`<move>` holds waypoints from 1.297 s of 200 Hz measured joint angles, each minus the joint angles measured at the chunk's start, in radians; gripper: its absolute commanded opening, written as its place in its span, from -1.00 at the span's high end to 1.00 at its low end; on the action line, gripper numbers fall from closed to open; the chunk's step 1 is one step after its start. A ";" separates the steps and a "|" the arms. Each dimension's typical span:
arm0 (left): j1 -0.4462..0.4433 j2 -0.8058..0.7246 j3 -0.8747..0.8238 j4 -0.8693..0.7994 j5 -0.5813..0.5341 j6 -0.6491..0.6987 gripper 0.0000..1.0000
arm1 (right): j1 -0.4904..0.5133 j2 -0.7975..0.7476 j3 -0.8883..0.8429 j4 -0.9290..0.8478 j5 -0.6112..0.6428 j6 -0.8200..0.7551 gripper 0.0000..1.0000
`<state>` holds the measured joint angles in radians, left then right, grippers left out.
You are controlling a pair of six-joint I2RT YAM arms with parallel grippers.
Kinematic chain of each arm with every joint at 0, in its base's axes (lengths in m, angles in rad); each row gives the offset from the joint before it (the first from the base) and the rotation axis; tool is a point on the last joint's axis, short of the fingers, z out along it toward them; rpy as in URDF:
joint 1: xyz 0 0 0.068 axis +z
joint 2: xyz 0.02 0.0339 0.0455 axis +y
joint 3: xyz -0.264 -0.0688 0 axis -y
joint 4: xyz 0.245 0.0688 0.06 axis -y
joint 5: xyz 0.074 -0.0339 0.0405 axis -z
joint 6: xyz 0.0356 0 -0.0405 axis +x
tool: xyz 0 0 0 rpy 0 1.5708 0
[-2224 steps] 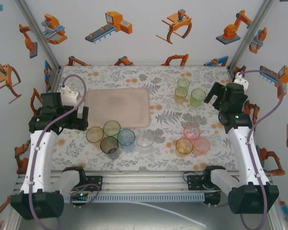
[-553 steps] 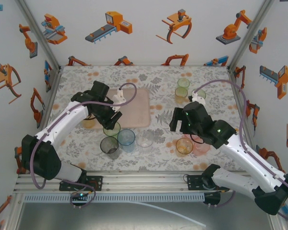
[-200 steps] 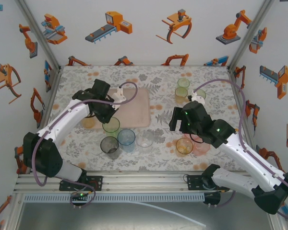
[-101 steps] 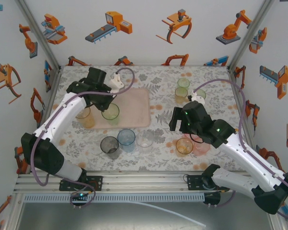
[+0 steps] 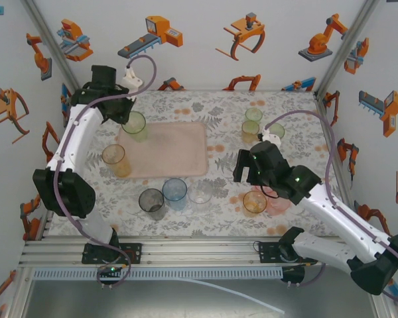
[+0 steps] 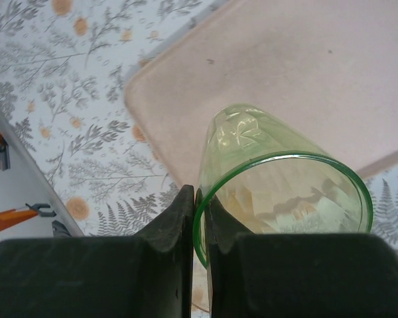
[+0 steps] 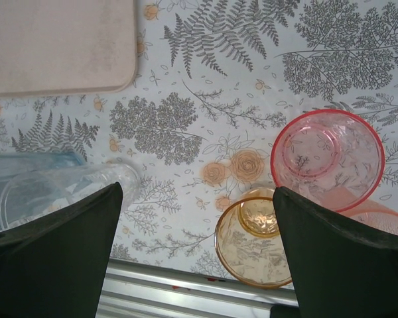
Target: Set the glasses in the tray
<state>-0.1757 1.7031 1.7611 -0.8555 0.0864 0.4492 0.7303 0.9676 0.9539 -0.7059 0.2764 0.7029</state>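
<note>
**Left gripper** (image 6: 199, 196): fingers clenched on the rim of a translucent green plastic tumbler (image 6: 278, 172), pinching its wall. The tumbler is tilted, its moulded base towards the far-left rounded corner of the flat pale pink matte tray (image 6: 305, 79). Whether the two touch cannot be told. The tray has a low rim and broad open room across its middle.

**Tray's left edge:** translucent amber tumbler (image 5: 115, 159).

**Off the tray's near edge:** smoky grey tumbler (image 5: 150, 200), blue tumbler (image 5: 174, 190) and clear tumbler (image 5: 200, 195), set close together on the fern-and-flower printed tablecloth (image 5: 186, 106).

**Right gripper** (image 7: 198, 192): fingers spread wide, grasping nothing. It is above open cloth between the clear tumbler and a pink round-rimmed tumbler (image 7: 328, 159), with a second amber tumbler (image 7: 259, 242) just beside the pink one.
</note>
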 measured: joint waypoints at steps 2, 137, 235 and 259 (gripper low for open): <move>0.005 0.003 0.003 0.000 0.000 -0.001 0.80 | 0.000 -0.001 -0.001 0.000 0.001 0.000 -0.69; 0.206 0.134 0.025 0.012 0.045 -0.066 0.80 | 0.000 -0.012 -0.020 0.035 0.014 -0.007 -0.68; 0.211 0.162 -0.032 0.036 0.044 -0.075 0.80 | 0.000 -0.013 -0.036 0.040 0.014 -0.006 -0.68; 0.214 0.174 -0.037 0.041 0.045 -0.077 0.80 | 0.000 -0.013 -0.039 0.040 0.014 -0.006 -0.68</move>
<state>0.0387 1.8774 1.7245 -0.8146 0.1310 0.3725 0.7303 0.9550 0.9154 -0.6662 0.2901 0.6964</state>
